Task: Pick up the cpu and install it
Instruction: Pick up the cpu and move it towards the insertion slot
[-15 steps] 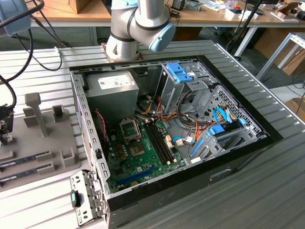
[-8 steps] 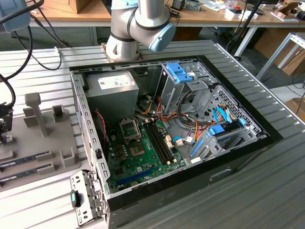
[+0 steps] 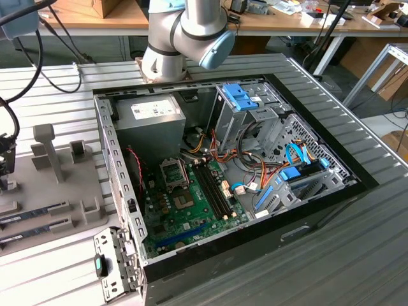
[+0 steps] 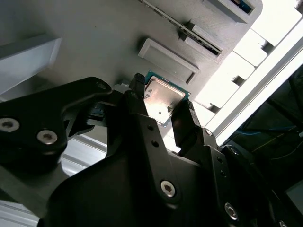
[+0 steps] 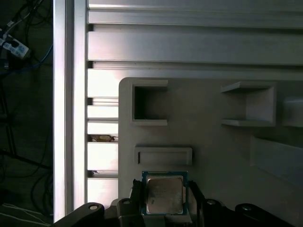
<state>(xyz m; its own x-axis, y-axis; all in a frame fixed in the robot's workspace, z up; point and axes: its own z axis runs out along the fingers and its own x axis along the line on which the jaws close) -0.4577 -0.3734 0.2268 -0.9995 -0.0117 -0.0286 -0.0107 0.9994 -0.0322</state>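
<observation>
My gripper [image 4: 160,105]: narrow, pinching cpu [image 4: 163,96] between pads [image 4: 182,120]; grey tray [image 5: 213,156] beneath. Best: pads sq on edges, no tilt.

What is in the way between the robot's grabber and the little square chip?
Nothing visible is. The gripper is right at the cpu, with its jaws against two opposite sides of it.

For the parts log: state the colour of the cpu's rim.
The cpu has a teal-green rim around a silver-grey top; first wrist view shows it best.
</observation>
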